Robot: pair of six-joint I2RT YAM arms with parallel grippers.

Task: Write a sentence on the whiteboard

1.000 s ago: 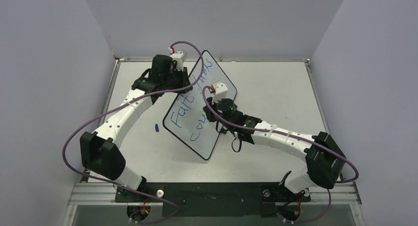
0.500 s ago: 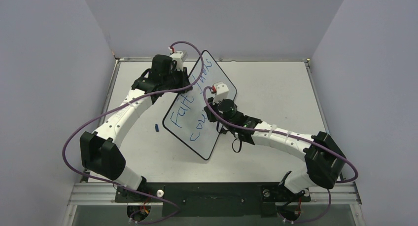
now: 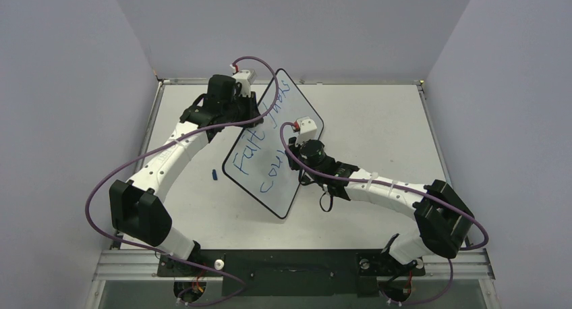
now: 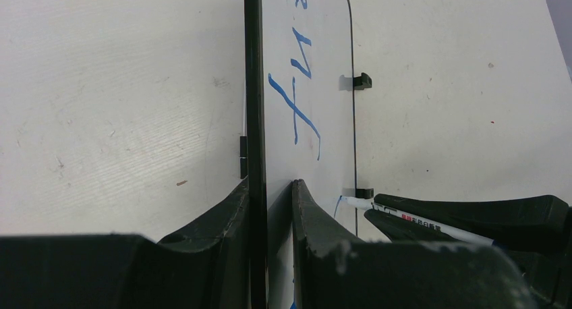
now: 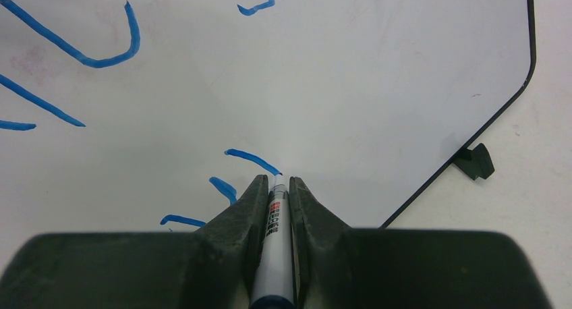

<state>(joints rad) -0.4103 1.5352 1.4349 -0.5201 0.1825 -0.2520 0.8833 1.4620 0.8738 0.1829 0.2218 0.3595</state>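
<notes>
Matte pale worktop (image 3: 378,127) | smooth round-cornered whiteboard (image 3: 283,187), thin black frame, mid-worktop, blue sentence (image 3: 253,157) | left hand (image 4: 270,187) pinching its edge | right hand (image 5: 273,181) closed on white marker (image 5: 273,241), tip on board

Made out blue handwriting, the sentence (image 3: 245,159), in two slanting lines on the whiteboard (image 3: 276,198) from the top view. Read "Fait" at the start of the upper line, then a second word beginning "fu", too slanted and small to finish. Read "cou" at the start of the lower line, with the later letters hidden beneath the right gripper (image 5: 275,187). Saw only loose blue strokes in both wrist views, none legible as whole words. Noticed a red band with tiny print on the marker (image 5: 273,249), too small to read.
</notes>
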